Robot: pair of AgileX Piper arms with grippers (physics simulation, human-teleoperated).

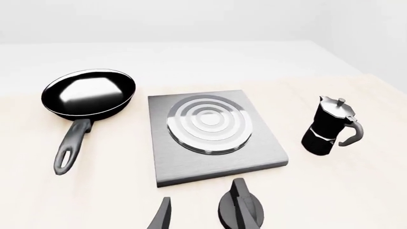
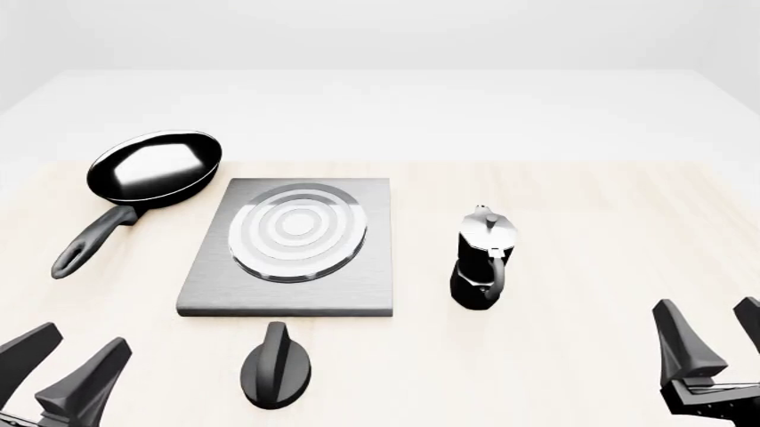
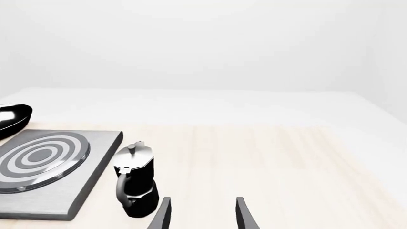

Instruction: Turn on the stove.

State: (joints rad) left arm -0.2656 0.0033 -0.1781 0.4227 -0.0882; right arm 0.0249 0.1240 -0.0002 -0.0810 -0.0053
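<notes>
So the stove slab sits mid-table, nothing on its burner rings; its knob lies just in front of it, apart; frying pan off the stove's far-left corner, empty; moka pot upright just right of it; left gripper and right gripper both spread, holding nothing.

Bright, even light; sharp renders; glare on frying pan.

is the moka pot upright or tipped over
Upright. The moka pot stands on its base on the table, lid knob on top and handle at its side, just right of the stove, not touching it.
</notes>
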